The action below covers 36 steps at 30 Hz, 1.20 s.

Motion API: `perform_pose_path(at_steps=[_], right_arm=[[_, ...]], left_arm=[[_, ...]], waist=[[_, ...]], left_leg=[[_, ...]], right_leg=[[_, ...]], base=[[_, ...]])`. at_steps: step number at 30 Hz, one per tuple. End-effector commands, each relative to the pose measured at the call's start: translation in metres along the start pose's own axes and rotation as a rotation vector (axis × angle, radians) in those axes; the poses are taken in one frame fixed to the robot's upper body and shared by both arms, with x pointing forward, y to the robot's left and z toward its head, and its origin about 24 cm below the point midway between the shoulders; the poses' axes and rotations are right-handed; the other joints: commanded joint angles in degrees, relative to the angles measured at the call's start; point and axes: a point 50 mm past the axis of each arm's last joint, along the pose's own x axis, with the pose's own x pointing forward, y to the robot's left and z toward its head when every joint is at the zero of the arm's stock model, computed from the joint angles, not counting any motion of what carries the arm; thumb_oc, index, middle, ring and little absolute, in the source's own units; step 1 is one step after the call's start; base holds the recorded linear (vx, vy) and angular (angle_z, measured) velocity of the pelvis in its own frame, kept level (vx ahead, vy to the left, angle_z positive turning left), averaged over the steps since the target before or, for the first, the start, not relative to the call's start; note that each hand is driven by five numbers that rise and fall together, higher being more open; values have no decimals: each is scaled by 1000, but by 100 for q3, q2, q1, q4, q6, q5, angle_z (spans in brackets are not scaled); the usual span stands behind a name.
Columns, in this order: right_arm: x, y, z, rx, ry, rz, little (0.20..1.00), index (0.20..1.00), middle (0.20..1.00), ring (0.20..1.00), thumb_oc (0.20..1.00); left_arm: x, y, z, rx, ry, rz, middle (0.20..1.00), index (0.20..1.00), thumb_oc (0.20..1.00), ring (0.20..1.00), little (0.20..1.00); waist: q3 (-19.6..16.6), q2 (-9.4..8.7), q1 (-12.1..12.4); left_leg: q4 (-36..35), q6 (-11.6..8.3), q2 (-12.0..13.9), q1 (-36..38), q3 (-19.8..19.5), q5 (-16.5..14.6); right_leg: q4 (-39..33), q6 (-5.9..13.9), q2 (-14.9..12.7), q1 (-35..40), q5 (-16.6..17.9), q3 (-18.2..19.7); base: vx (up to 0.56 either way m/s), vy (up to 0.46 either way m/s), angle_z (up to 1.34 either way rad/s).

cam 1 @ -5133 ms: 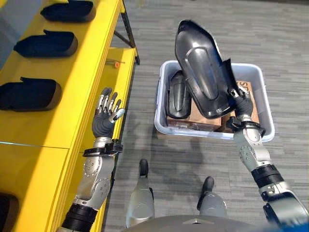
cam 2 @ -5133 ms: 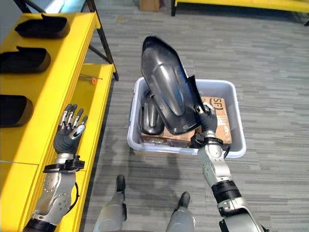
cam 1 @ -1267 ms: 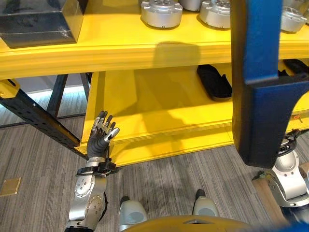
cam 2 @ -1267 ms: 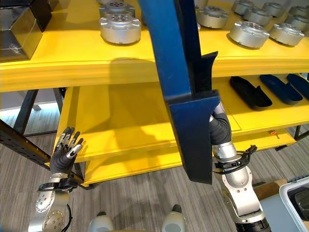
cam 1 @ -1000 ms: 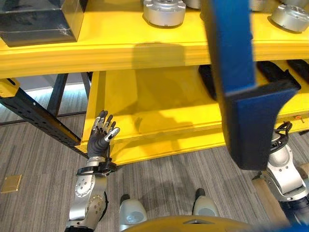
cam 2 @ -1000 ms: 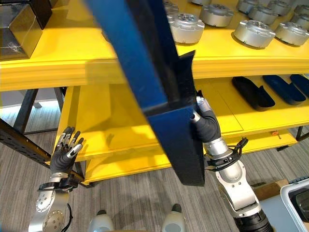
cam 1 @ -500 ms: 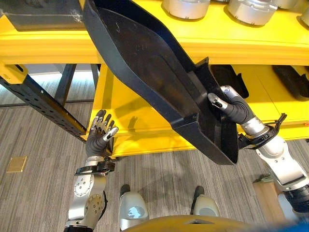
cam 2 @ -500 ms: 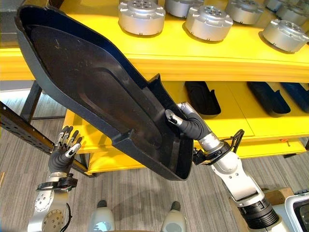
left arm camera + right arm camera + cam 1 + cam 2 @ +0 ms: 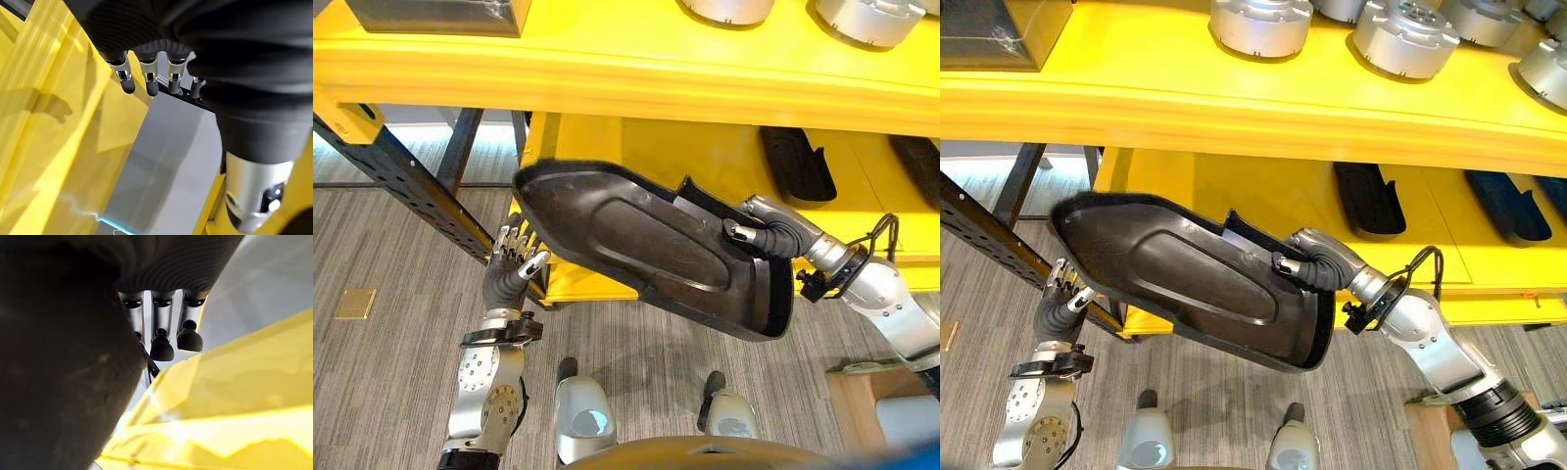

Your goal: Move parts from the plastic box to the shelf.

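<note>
Black moulded part (image 9: 656,245) is now held nearly flat in front of the yellow shelf (image 9: 636,157)'s lower tier, where half a second ago you were holding it steeply tilted. Your right hand (image 9: 766,232) is curling its fingers over its rim. Your left hand (image 9: 509,272) is waiting open beside the nose, so sliding it in looks next.
</note>
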Motion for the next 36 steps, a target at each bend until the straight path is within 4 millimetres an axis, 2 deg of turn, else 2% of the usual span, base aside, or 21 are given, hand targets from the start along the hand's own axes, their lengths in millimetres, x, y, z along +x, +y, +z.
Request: perform_pose_path(at_steps=[1,3,6,16,19,29,36], right_arm=[[14,-18,24,-47,-152,-70,200,200,200,200,200],[14,-20,20,-66,-132,-67,200,200,200,200,200],[16,-25,-1,-50,-41,-166,200,200,200,200,200],[33,-31,-22,106,31,-429,200,200,200,200,200],[47,-34,-31,181,71,-564,200,200,200,200,200],[70,-42,-37,289,104,-709,200,200,200,200,200],[81,-56,-35,344,100,-802,200,200,200,200,200]], left_arm=[[3,-10,35,66,-149,-113,1000,1000,1000,1000,1000],[3,-10,35,68,-146,-117,1000,1000,1000,1000,1000],[3,-11,34,66,-143,-122,1000,1000,1000,1000,1000],[6,-13,32,41,-142,-115,1000,1000,1000,1000,1000],[8,-17,30,24,-139,-120,1000,1000,1000,1000,1000],[11,-24,26,12,-111,-144,1000,1000,1000,1000,1000],[16,-33,26,-1,-105,-191,1000,1000,1000,1000,1000]], waist=[[-140,-84,-4],[-126,-76,11],[-101,-54,36],[-49,-1,102],[-20,57,162],[103,126,244],[300,231,281]], left_leg=[[126,122,72,-179,-37,57],[122,117,74,-199,-67,79],[131,120,76,-217,-84,84],[178,136,72,-287,-127,84],[211,149,49,-341,-157,81],[334,175,22,-465,-192,72],[551,193,-44,-735,-279,59]], right_leg=[[449,-73,-152,276,-241,5],[461,-75,-154,283,-253,-20],[467,-77,-151,283,-254,-39],[538,-112,-157,239,-273,-28],[581,-125,-158,200,-292,-20],[688,-150,-176,73,-296,31],[914,-182,-219,-144,-321,77]], base=[[0,0,0],[0,0,0],[-1,-3,1],[-4,-2,3],[-14,-2,4],[0,0,0],[-48,11,3]])
